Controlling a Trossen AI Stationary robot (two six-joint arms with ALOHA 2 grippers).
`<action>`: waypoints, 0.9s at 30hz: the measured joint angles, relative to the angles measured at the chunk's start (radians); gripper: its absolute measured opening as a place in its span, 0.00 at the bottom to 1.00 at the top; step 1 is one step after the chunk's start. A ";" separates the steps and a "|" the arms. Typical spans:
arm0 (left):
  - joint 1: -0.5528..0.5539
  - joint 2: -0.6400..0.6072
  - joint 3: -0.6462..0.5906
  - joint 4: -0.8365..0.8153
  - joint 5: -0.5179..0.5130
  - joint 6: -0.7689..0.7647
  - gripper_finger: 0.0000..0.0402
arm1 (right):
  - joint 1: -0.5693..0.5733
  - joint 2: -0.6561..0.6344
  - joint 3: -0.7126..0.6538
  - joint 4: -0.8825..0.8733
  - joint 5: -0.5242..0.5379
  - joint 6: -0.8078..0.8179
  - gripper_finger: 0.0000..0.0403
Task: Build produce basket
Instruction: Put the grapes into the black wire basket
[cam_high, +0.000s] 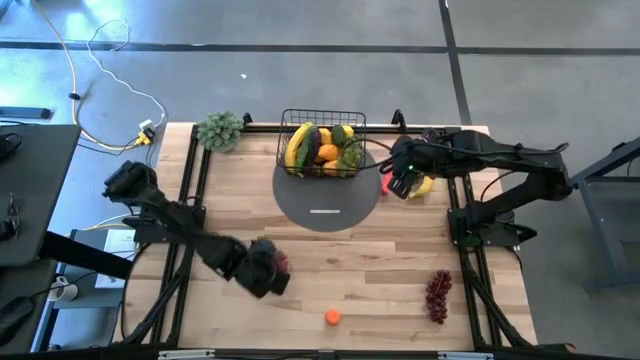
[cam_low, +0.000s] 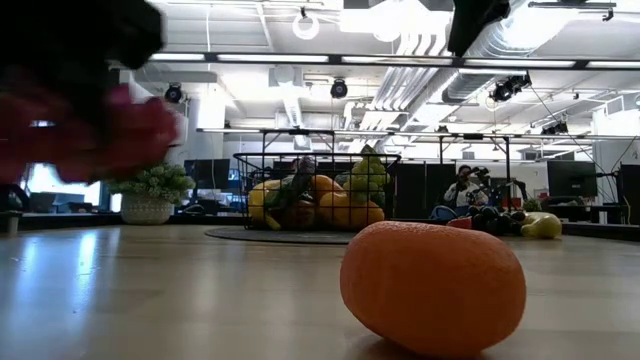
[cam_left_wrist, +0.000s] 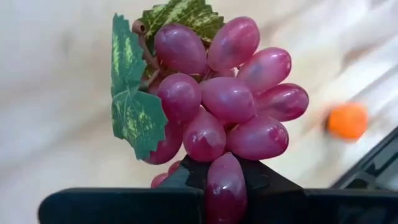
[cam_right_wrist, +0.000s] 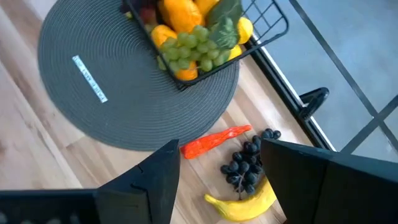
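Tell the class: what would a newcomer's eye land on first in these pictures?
Probably the red grapes clamped in the left gripper over the table's front left. Next, the black wire basket heaped with yellow, orange and green produce at the back, on a round mat, with the open right gripper beside it.

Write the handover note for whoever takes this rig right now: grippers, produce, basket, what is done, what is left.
Left gripper: shut on the red grapes, over the near-left part of the table.
Right gripper: open, empty, hovering over the red chili, the dark grapes and a banana at the right of the round mat.
Basket: on the mat's far edge, already holding bananas, orange fruit and green grapes.
Loose on the table: an orange fruit at the near edge, dark red grapes near right.
Left: drop the held grapes in the basket, then add the five loose pieces.
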 joint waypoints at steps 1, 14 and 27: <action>0.027 -0.013 0.000 0.000 -0.012 0.042 0.04 | -0.008 -0.005 0.000 0.001 0.000 0.000 0.51; 0.451 -0.137 0.001 0.158 0.033 0.682 0.04 | -0.112 -0.017 0.000 0.094 -0.007 0.011 0.51; 0.799 -0.145 0.001 0.447 0.274 1.090 0.04 | -0.150 -0.020 0.000 0.147 -0.037 0.114 0.51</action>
